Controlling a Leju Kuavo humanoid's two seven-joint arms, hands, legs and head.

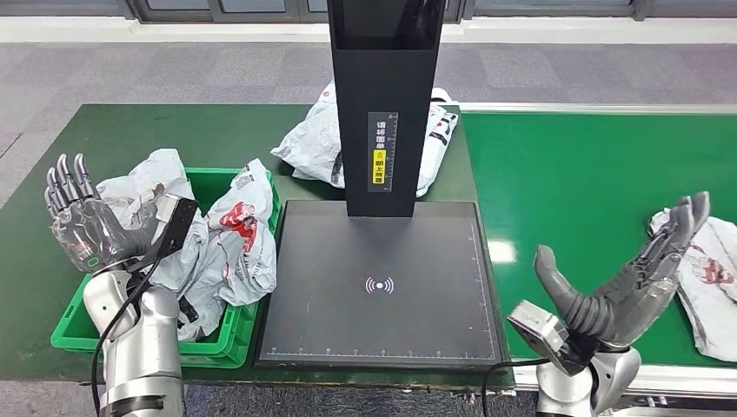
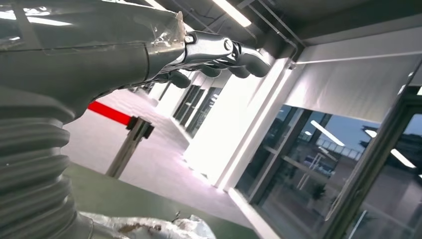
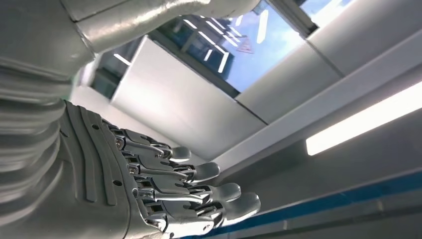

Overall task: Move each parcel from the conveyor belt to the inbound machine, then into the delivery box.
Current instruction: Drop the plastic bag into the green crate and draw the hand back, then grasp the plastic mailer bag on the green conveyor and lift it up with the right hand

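Observation:
A white parcel [image 1: 708, 274] with red print lies on the green conveyor belt [image 1: 591, 182] at the right edge. My right hand [image 1: 634, 278] hovers just left of it, fingers spread, holding nothing. The black inbound machine [image 1: 380, 278] sits in the middle, its plate bare. Behind its post lies another white parcel [image 1: 313, 143]. The green delivery box [image 1: 230, 334] at the left holds several white parcels [image 1: 228, 239]. My left hand [image 1: 82, 221] is raised beside the box, fingers up and apart, empty. Both wrist views look up at the ceiling and windows past my left hand [image 2: 99, 59] and my right hand [image 3: 164, 194].
The machine's tall black post [image 1: 382, 104] rises at the centre back. A dark green table [image 1: 130, 139] carries the box and the machine. Grey floor lies beyond. A red barrier strap and post [image 2: 130, 134] show in the left wrist view.

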